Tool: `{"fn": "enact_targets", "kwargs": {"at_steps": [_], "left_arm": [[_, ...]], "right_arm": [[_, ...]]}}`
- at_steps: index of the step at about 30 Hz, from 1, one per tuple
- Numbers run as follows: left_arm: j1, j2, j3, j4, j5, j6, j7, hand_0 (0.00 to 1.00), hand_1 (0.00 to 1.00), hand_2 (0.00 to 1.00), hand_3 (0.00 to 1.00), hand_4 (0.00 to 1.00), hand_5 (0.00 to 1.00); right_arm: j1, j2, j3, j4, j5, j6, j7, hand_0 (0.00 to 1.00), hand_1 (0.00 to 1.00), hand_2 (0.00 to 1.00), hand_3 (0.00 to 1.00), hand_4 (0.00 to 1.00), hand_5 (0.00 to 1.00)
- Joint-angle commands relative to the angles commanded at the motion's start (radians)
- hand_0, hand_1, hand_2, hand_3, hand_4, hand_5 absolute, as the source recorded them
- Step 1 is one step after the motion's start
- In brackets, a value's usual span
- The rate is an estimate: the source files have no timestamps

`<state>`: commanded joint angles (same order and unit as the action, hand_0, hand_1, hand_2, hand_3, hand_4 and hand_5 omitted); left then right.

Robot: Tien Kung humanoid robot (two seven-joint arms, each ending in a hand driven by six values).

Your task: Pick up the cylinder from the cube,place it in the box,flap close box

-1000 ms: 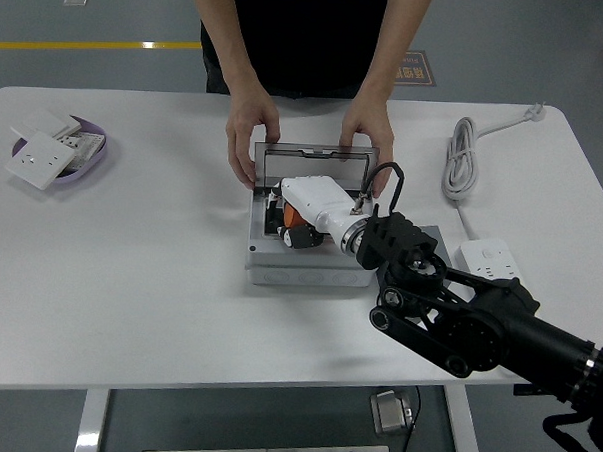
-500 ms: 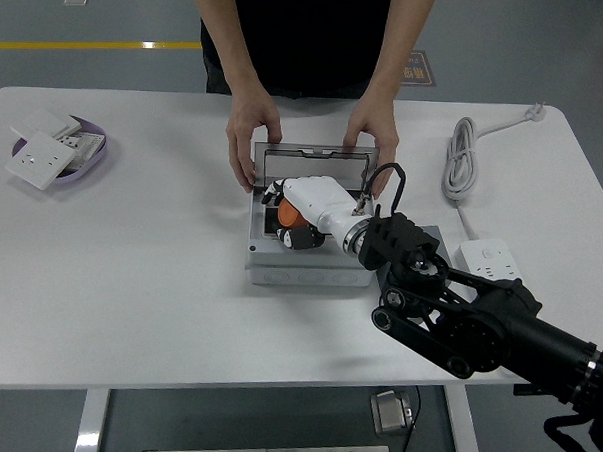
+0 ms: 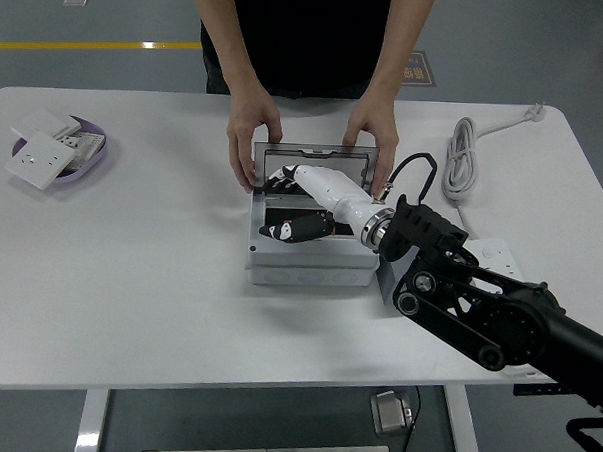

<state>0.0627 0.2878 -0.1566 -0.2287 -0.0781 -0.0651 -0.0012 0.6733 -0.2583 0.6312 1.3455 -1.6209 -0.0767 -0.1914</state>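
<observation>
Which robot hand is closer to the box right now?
Right. The right hand is lifting out of the open box, below its raised lid. The left hand is not in view. A person's hands hold the box's far corners.

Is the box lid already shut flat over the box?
No. The lid stands upright at the back of the box, steadied by the person's hands, with the right hand lifting out.

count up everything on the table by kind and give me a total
Grey box: 1
Grey cube: 1
Orange cylinder in the box: 1
Purple tray: 1
White socket plates in the tray: cannot count exactly
Coiled white cable: 1
White power strip: 1
Total: 6, plus the plates
</observation>
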Motion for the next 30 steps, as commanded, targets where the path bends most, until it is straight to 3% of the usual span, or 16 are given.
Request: {"fn": "enact_targets", "kwargs": {"at_steps": [3,4,8,21,22,26,30], "left_arm": [[0.0,0.002,0.002,0.001,-0.002,0.0,0.0,0.582,0.617,0.574,0.604,0.671,0.092],[-0.001,0.003,0.003,0.001,-0.003,0.0,0.0,0.582,0.617,0.573,0.603,0.671,0.092],[-0.003,0.006,0.004,0.001,-0.003,0.0,0.0,0.582,0.617,0.573,0.603,0.671,0.092],[-0.011,0.008,0.015,0.0,0.004,0.0,0.0,0.582,0.617,0.574,0.604,0.672,0.091],[-0.012,0.008,0.015,0.0,0.004,0.0,0.0,0.583,0.617,0.573,0.603,0.671,0.092],[-0.014,0.008,0.017,0.0,0.005,-0.001,0.0,0.583,0.617,0.573,0.603,0.671,0.092],[-0.014,0.007,0.016,0.001,0.004,-0.001,0.0,0.583,0.617,0.573,0.603,0.67,0.091]], "right_arm": [[0.021,-0.039,0.045,0.061,0.083,0.011,0.002,0.973,0.71,0.709,0.767,0.883,0.362],[0.031,-0.05,0.059,0.077,0.11,0.015,0.002,0.921,0.695,0.7,0.755,0.896,0.385],[0.076,-0.08,0.084,0.083,0.196,0.023,0.0,0.921,0.695,0.7,0.755,0.896,0.385],[0.206,-0.058,-0.031,-0.155,0.33,0.039,0.03,0.851,0.675,0.693,0.736,0.875,0.383],[0.212,-0.057,-0.041,-0.173,0.338,0.038,0.034,0.804,0.672,0.689,0.734,0.865,0.383],[0.223,-0.061,-0.063,-0.209,0.358,0.034,0.045,0.804,0.672,0.689,0.734,0.865,0.383],[0.215,-0.085,-0.076,-0.186,0.353,0.032,0.041,0.757,0.66,0.684,0.735,0.868,0.386]]}}
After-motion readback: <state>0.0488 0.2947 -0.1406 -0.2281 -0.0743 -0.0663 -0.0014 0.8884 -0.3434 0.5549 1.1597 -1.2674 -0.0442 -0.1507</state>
